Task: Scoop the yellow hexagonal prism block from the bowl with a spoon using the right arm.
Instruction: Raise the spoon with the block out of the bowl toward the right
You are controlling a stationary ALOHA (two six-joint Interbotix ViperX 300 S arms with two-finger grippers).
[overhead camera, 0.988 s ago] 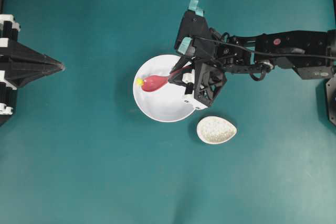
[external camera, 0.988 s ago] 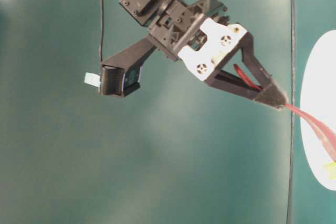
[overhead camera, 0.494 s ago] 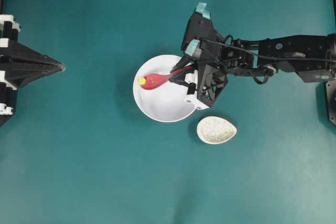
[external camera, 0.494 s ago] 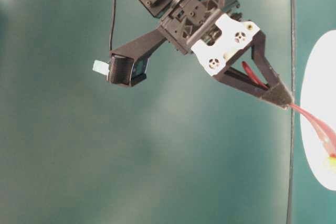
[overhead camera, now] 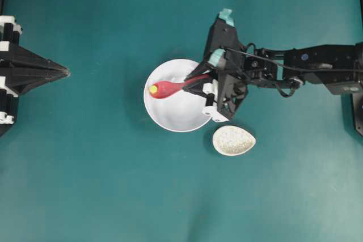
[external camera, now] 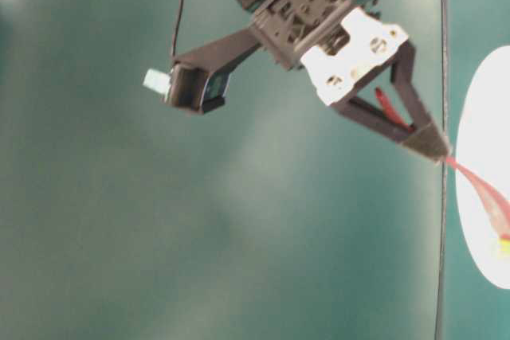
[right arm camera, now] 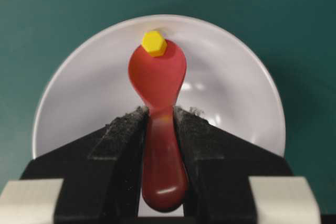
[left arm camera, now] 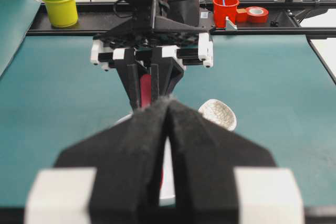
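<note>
The white bowl (overhead camera: 176,111) (right arm camera: 226,93) sits mid-table. My right gripper (overhead camera: 188,85) (right arm camera: 160,114) is shut on the handle of the red spoon (overhead camera: 166,88) (right arm camera: 157,77), whose scoop reaches left over the bowl. The yellow hexagonal prism block (overhead camera: 153,89) (right arm camera: 154,43) rests at the far tip of the scoop, near the bowl's left rim. In the table-level view the right gripper (external camera: 434,145) holds the spoon (external camera: 486,197) slanting down over the bowl (external camera: 478,133). My left gripper (overhead camera: 63,72) (left arm camera: 169,100) stays at the left edge, shut and holding nothing.
A small speckled beige dish (overhead camera: 233,140) (left arm camera: 217,114) lies just right of and below the bowl. Beyond the table's far edge, the left wrist view shows a yellow and blue cup stack (left arm camera: 59,4), a red cup (left arm camera: 226,10) and tape rolls (left arm camera: 255,13).
My right gripper has stayed nearly in place. The block still sits at the scoop's tip. The left arm is unmoved.
</note>
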